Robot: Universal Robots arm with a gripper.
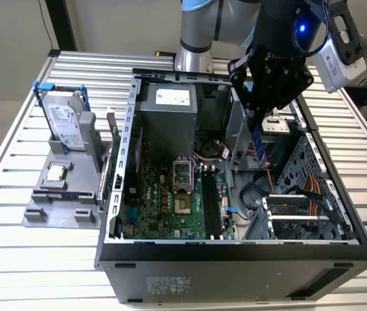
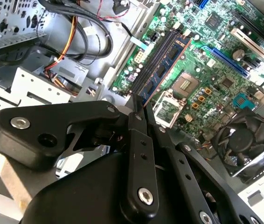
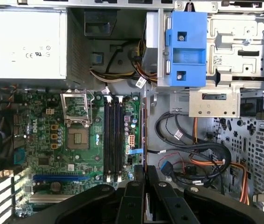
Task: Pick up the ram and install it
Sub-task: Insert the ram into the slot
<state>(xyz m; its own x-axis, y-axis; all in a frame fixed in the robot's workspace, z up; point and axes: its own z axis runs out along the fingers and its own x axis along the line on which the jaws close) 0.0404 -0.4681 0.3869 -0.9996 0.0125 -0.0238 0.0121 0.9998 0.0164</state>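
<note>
Gripper (image 2: 140, 100): clamped on ram (image 2: 162, 70), edge-on, above motherboard (image 2: 216, 51). Memory slots (image 3: 112, 140): at 12 o'clock from the gripper in first wrist view.

Hand (image 3: 144, 179) above green motherboard (image 3: 43, 140), ram (image 3: 144, 140) edge-on between its fingers.

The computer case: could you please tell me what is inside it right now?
Inside the computer case: the green motherboard with its black memory slots, a power supply and loose cables. The gripper holds the ram above them, hiding the floor beneath.
</note>
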